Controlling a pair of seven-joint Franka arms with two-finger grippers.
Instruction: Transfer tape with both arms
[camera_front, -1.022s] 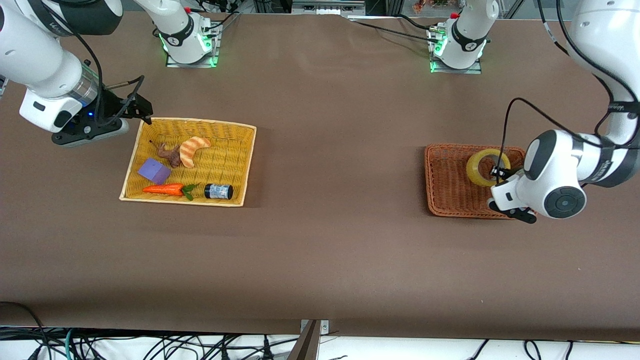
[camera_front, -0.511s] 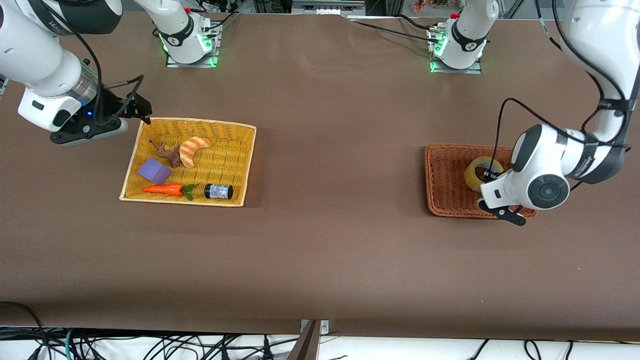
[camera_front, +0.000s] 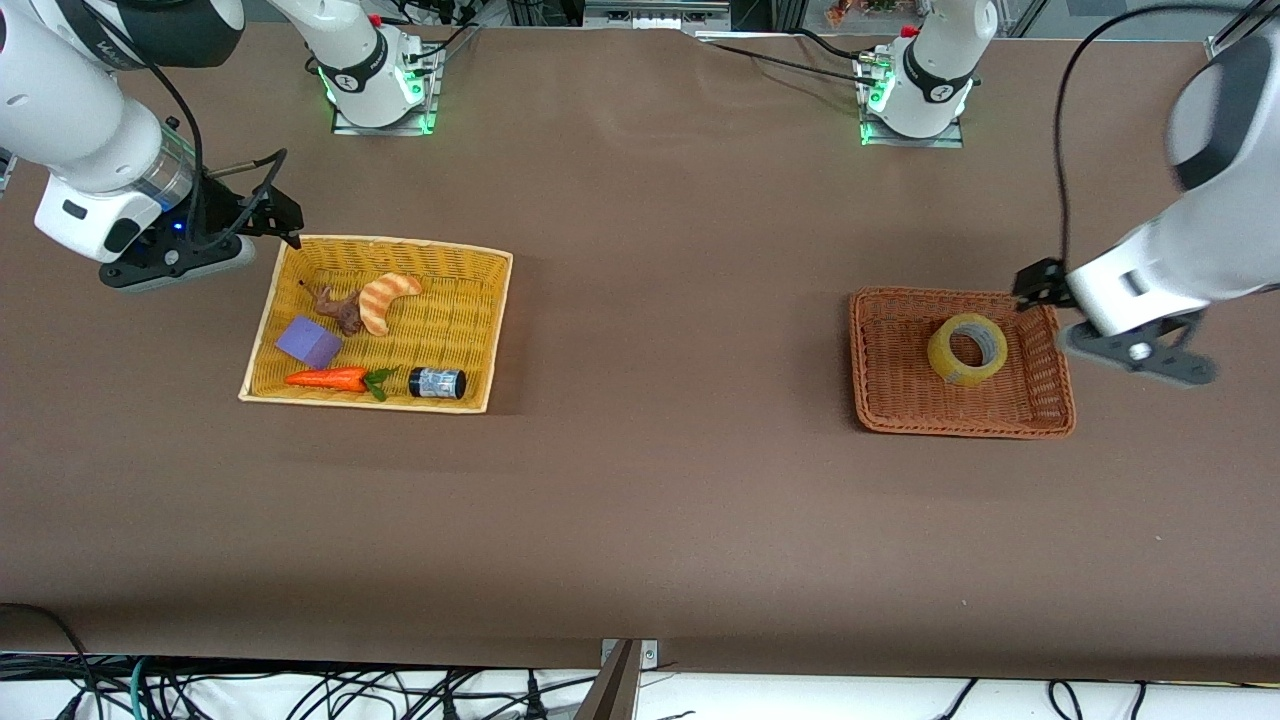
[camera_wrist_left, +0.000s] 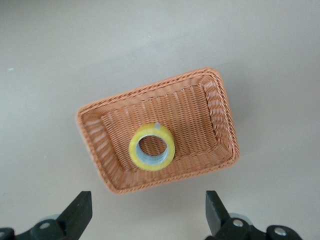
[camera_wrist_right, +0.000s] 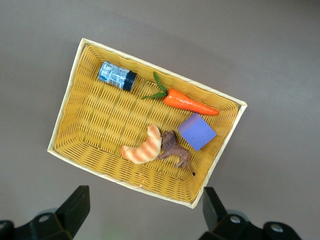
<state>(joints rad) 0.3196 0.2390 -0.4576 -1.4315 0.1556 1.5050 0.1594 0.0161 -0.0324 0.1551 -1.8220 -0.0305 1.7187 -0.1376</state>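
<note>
The left gripper (camera_front: 1040, 285) hangs at the right edge of the front view, over the rim of the orange-brown basket (camera_front: 885, 400) at the corner toward the left arm's base. Its jaws stand wide apart and hold nothing; in the left wrist view both fingertips (camera_wrist_left: 77, 210) sit low in the frame with only bare surface between them. The tape (camera_front: 967, 348) lies flat in that basket, ring opening upward, a little off its middle and touching no wall (its grey inner core shows plainly in the left wrist view).

The right gripper (camera_front: 275, 212) waits at the upper left of the front view, just above the corner of the yellow basket (camera_front: 495, 330), jaws also spread wide and empty.

The brown surface (camera_front: 660, 480) fills nearly the whole front view. Both arm bases stand along its top edge with green lights lit, and loose cables lie along the bottom of the frame.

The yellow basket holds a croissant (camera_front: 387, 300) touching a small brown animal figure (camera_front: 338, 308), a purple block (camera_front: 308, 342), a carrot (camera_front: 330, 379) and a small dark jar (camera_front: 437, 383) lying on its side. Nothing lies between the two baskets.
</note>
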